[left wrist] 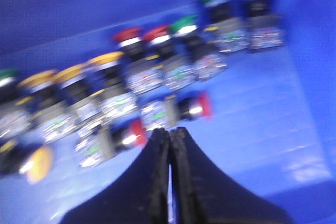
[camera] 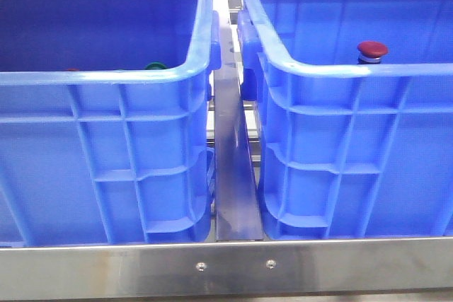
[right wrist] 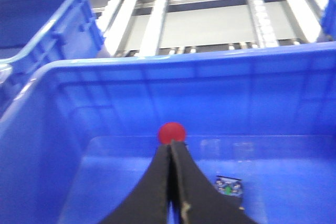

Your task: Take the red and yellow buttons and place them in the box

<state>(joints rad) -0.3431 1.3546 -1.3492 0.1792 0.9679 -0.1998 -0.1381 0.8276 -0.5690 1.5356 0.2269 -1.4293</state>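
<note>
left fingers pressed together, holding nothing, over a red button at 12 o'clock | right fingers pressed together, red button just past the tips, inside right blue box | yellow buttons in left box

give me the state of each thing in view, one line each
left end effector: shut, holding nothing, above the buttons
right end effector: shut, holding nothing
left crate: upright, holds many buttons
right crate: upright, holds two buttons
red button in right crate: upright, cap up
two red buttons nearest left end effector: lying on their sides
yellow button: lying on its side
row of buttons: standing, caps up
</note>
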